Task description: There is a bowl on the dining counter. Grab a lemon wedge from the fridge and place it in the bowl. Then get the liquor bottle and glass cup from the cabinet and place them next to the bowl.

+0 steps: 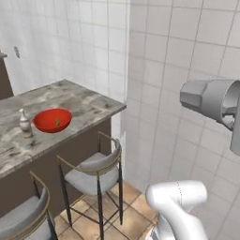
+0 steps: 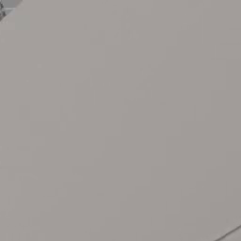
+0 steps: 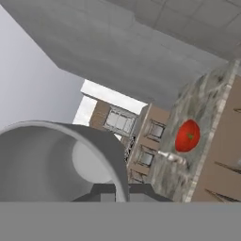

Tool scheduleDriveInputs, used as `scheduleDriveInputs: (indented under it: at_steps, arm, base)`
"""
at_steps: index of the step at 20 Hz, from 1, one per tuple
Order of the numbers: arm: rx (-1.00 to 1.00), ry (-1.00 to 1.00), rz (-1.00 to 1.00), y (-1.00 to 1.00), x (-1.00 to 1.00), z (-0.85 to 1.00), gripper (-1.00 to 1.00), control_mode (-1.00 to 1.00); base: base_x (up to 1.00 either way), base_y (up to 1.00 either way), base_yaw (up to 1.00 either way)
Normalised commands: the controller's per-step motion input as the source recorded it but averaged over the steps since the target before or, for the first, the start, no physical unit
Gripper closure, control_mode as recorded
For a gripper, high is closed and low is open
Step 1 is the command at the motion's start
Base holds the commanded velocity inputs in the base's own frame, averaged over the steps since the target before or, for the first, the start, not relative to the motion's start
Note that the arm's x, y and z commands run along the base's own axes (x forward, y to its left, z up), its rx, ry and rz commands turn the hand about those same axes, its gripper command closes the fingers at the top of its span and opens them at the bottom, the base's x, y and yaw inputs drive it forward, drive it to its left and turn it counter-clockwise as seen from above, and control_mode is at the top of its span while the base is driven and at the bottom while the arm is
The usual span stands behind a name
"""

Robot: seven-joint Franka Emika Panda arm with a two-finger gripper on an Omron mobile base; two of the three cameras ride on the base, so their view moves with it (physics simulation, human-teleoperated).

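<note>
Item: glass cup [image 3: 56,160]. In the hand view you have it hard against the camera, its grey rim arching over the dark tips of the gripper [image 3: 122,193], whose jaws are drawn narrow on it.

Item: bowl [image 1: 52,120], red, on the dining counter [image 1: 84,105], well apart from the gripper. The lemon wedge [image 1: 57,122] lies inside it; the liquor bottle [image 1: 24,123] stands upright just beside it.

Views: the left base view gives you two grey-cushioned stools [image 1: 93,171] under the counter edge and the tiled wall. The hand view shows bowl and counter rolled sideways, far off. The right base view offers a blank grey surface.
</note>
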Motion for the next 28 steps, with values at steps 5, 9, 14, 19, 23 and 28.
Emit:
scheduleDriveInputs:
  at_steps: [5,9,14,19,23,28]
  arm:
    - [0.00,0.00,0.00,0.00,0.00,0.00,1.00,1.00]
    - [0.00,0.00,0.00,0.00,0.00,0.00,1.00,1.00]
    - [0.00,0.00,0.00,0.00,0.00,0.00,1.00,1.00]
    - [0.00,0.00,0.00,0.00,0.00,0.00,1.00,1.00]
    - [0.00,0.00,0.00,0.00,0.00,0.00,1.00,1.00]
    - [0.00,0.00,0.00,0.00,0.00,0.00,1.00,1.00]
  base:
    - [0.68,-0.40,0.42]
    - [0.51,-0.66,0.37]
    - [0.55,-0.53,0.34]
    - [0.82,-0.42,0.31]
    - [0.99,-0.40,0.33]
    - [1.00,-0.21,0.27]
